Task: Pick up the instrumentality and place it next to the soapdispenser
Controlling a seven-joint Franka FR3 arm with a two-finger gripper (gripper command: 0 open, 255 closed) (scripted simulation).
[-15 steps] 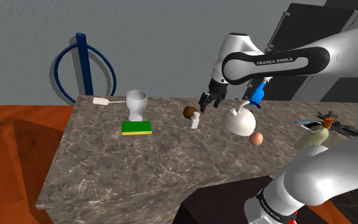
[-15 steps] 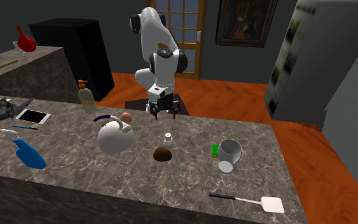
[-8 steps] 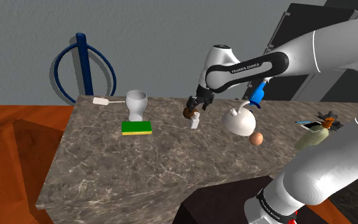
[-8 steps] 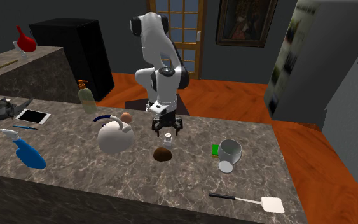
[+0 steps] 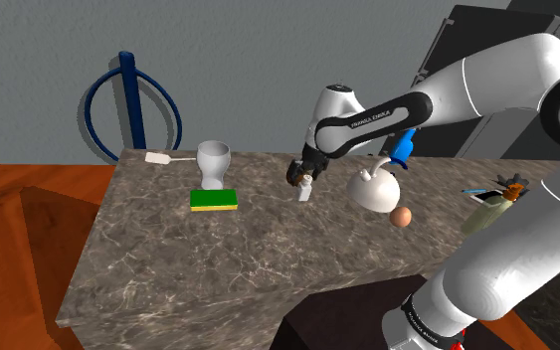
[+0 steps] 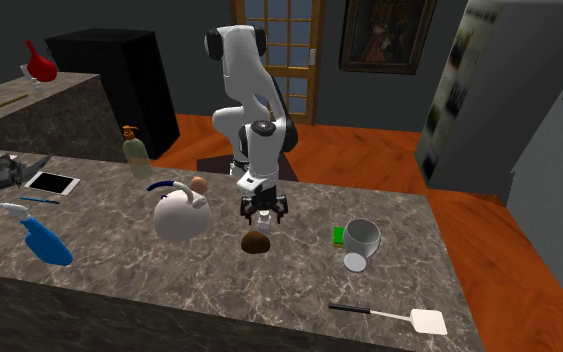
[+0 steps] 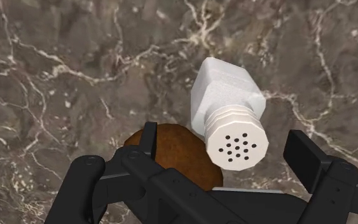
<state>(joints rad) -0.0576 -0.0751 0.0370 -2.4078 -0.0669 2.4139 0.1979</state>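
Note:
A small white shaker (image 7: 228,108) with a holed, ribbed cap stands upright on the marble table (image 5: 168,259), close beside a brown rounded lump (image 7: 171,149). My black gripper (image 7: 227,145) is open and hangs just over the shaker, one finger on each side of the cap, not touching it. In the shoulder view the gripper (image 5: 302,177) sits above the shaker (image 5: 305,190) near the table's middle. The soap dispenser (image 5: 493,214), a pale green bottle with an orange pump, stands far off at that view's right, and toward the left in the second exterior view.
A white round kettle (image 5: 375,189) and an egg (image 5: 400,216) lie between the shaker and the dispenser. A green sponge (image 5: 214,200), a white cup (image 5: 213,159) and a spatula (image 5: 158,157) are toward the shoulder view's left. A blue bottle (image 5: 402,149) and a phone (image 5: 486,196) sit near the dispenser.
The arm has swung toward the shoulder view's left and lowered, bringing the open gripper from beside the kettle to just above the shaker. Nothing on the table has moved.

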